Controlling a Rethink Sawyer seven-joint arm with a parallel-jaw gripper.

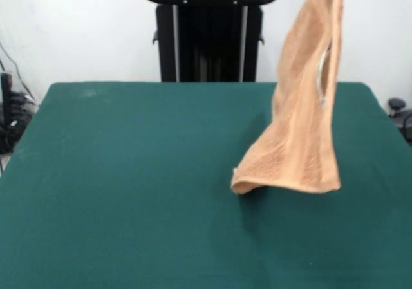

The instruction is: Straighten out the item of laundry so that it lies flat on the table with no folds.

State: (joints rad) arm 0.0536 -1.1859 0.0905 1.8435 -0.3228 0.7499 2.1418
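Your orange towel [302, 128] hangs high over the right side of the green table [129, 186], soft, floppy and light, so hold it by a corner, and the hand is holding it up from above.

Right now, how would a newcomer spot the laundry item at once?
Find the dark green table, then look to its right side in the front view. The orange-tan towel hangs there from above, its lower edge near the felt; nothing else there is orange.
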